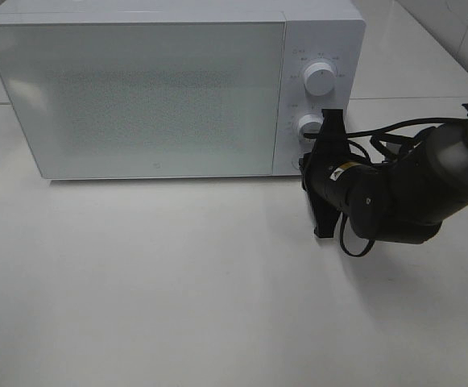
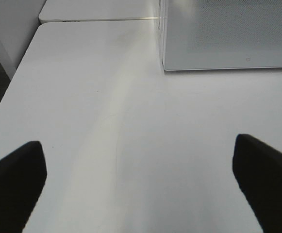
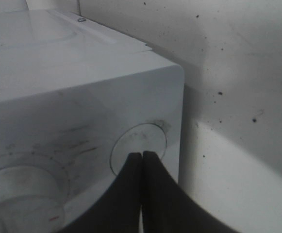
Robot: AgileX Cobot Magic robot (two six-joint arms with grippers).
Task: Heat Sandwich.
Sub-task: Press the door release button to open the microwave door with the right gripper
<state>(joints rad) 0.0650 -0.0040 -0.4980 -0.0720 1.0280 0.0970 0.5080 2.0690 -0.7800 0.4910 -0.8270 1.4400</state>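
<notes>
left jaws: hanging wide apart, empty, over tabletop [image 2: 107, 97] | right jaws: pressing together, empty, tips aiming at round button [image 3: 140, 138] on microwave [image 3: 82, 97] | door [image 1: 137, 89]: sitting closed | sandwich: not showing, possibly inside | progress: seeming midway, door opening pending

White tabletop [image 1: 177, 306], with a closed white microwave [image 1: 137, 89] directly on it, toward the back.

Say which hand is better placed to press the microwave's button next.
Right. The right hand, shut, points at the round button on the microwave's panel; the left hand hangs open over the table.
</notes>
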